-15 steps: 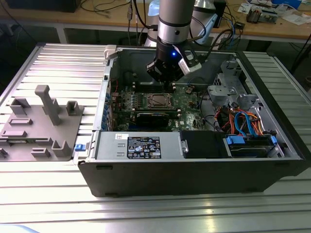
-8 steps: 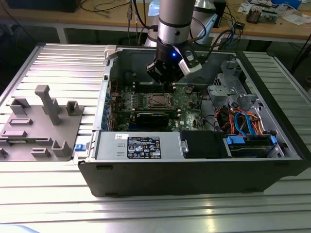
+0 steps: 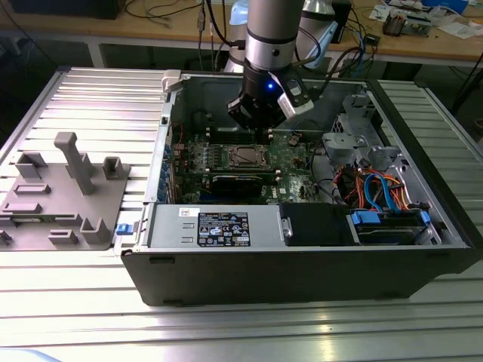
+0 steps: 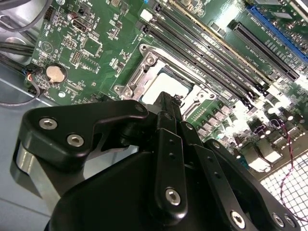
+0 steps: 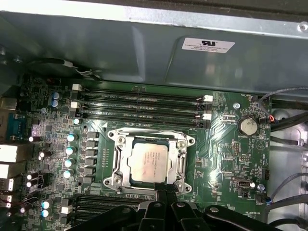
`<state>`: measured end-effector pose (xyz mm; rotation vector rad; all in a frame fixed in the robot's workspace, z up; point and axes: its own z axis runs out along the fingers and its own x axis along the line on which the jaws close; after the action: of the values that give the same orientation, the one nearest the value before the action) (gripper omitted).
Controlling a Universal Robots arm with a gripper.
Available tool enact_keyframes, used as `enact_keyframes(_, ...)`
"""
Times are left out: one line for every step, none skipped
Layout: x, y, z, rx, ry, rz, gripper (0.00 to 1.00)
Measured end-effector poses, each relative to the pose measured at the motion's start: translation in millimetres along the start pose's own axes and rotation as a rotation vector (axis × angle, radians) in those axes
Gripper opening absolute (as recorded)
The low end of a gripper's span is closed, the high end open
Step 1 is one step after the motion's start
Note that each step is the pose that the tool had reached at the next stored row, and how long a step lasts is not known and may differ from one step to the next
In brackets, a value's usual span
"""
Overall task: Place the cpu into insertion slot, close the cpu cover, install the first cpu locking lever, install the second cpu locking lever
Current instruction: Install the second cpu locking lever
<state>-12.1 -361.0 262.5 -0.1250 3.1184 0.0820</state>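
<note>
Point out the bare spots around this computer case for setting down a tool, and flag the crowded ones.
Free: the ribbed metal table in front of the computer case, and the strip at the exterior view's right. Crowded: the grey fixture block at the exterior view's left, the cable bundle inside, and the cpu area under the claw.

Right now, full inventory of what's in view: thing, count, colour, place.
Flat square silver-grey cpu: 1, seated in the socket.
Thin silver metal cpu cover: 1, lying flat, framing the chip.
Green motherboard: 1, on the case floor.
Long black memory slots: several, beside the socket.
Round silver coin battery: 1, on the board.
Open dark computer case: 1, on the ribbed metal table.
Grey plastic fixture: 1, on the exterior view's left.
Black gripper: 1, over the socket's edge; jaws shut.
</note>
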Motion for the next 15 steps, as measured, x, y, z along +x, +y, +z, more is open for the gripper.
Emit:
enact_keyframes(0.0,-0.3,0.0,0.0001,0.0000,0.000,0.11)
enact_keyframes(0.1,-0.6,0.0,0.0000,0.0000,0.000,0.11)
enact_keyframes(0.1,-0.9,-0.1,0.0000,0.0001,0.000,0.11)
enact_keyframes(0.1,-1.6,-0.1,0.0000,0.0001,0.000,0.11)
enact_keyframes(0.2,-2.4,-0.1,-0.0002,0.0000,0.000,0.11)
enact_keyframes(0.3,-2.9,-0.1,-0.0002,0.0001,0.000,0.11)
enact_keyframes(0.3,-3.2,-0.2,-0.0002,0.0000,0.000,0.11)
enact_keyframes(0.3,-3.6,-0.2,-0.0003,0.0000,0.000,0.11)
enact_keyframes(0.3,-3.9,-0.2,-0.0003,0.0001,0.000,0.11)
enact_keyframes(0.4,-4.3,-0.2,-0.0003,0.0000,0.000,0.11)
enact_keyframes(0.4,-4.7,-0.2,-0.0003,0.0000,0.000,0.11)
enact_keyframes(0.4,-5.2,-0.3,-0.0003,-0.0001,0.000,0.11)
enact_keyframes(0.4,-5.6,-0.3,-0.0004,0.0000,0.000,0.11)
enact_keyframes(0.5,-6.2,-0.3,-0.0004,0.0000,0.000,0.11)
enact_keyframes(0.5,-6.7,-0.4,-0.0004,0.0001,0.000,0.11)
